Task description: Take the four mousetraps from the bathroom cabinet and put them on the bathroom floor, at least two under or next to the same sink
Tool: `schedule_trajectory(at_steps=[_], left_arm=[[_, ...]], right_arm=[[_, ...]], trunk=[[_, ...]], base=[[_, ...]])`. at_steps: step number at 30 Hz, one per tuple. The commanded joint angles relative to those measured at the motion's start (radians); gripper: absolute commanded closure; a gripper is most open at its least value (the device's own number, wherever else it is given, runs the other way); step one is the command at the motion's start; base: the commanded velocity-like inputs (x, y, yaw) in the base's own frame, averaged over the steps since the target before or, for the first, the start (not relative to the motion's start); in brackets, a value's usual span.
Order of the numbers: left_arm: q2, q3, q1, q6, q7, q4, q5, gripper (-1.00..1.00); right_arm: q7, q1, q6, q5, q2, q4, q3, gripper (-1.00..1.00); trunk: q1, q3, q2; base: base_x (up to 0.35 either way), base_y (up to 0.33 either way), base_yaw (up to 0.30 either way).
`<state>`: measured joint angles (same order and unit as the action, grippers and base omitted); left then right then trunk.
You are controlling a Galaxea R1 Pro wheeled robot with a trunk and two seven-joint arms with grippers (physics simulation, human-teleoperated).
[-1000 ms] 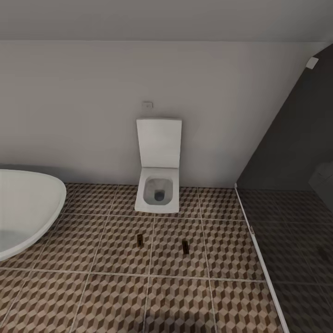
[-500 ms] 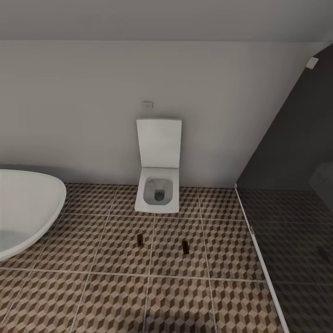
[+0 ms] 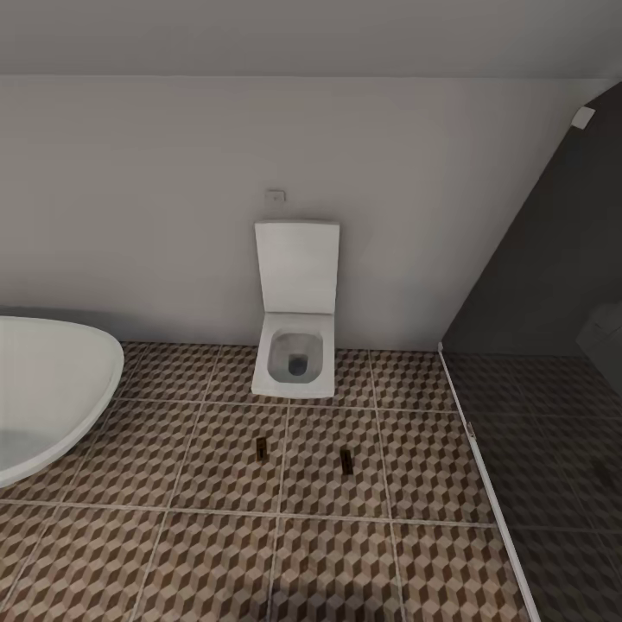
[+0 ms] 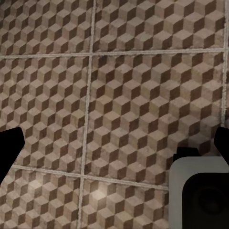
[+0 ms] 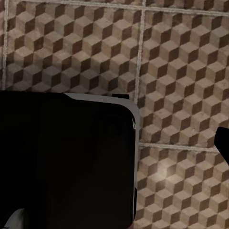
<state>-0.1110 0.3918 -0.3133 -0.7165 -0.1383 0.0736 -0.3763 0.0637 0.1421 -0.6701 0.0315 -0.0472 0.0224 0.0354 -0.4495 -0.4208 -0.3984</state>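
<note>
Head view first: two mousetraps (image 3: 260, 446) (image 3: 346, 462) flat on the bathroom floor (image 3: 225, 553), well apart from each other, both on tiles just in front of the toilet (image 3: 296, 350) and closer to the middle of the tiled area than to any wall. Too small here to make out springs or the red mark — just short dark slivers against the cube pattern. Likely light, stiff little boards, thin enough to sit nearly flush with the tile; best taken by the long wooden edges, away from the metal, and probably prone to skating on glazed tile if nudged sideways. Other two not to be told from these pictures.

Left gripper (image 4: 114, 143) looking down at bare tile, dark fingertips at opposite sides of the left wrist view, spread wide with nothing between. Right gripper: one dark tip (image 5: 223, 140) at the frame's edge over the floor, a large black body covering much else — cannot tell how wide the jaws stand, or whether anything is held.

Around: patterned tiles with light grout lines, a white basin or tub rim (image 3: 60, 389) at the floor's left edge, plain white wall (image 3: 173, 216) behind, sloped ceiling above, dark glass partition (image 3: 553, 345) closing off the right side.
</note>
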Motion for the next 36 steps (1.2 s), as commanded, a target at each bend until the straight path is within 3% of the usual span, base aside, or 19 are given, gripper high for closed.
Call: schedule_trajectory(at_steps=[1,36], left_arm=[[0.001,0.009,-0.001,-0.004,-0.004,0.003,-0.003,-1.0],[0.001,0.009,-0.001,-0.004,-0.004,0.003,-0.003,-1.0]], right_arm=[[0.004,0.001,-0.003,0.004,0.0,-0.001,0.003,-1.0],[0.004,0.001,-0.003,0.004,0.0,-0.001,0.003,-1.0]], trunk=[[0.0,-0.001,-0.002],[0.0,-0.001,-0.002]], base=[[0.0,0.0,0.0],[0.0,0.0,0.0]])
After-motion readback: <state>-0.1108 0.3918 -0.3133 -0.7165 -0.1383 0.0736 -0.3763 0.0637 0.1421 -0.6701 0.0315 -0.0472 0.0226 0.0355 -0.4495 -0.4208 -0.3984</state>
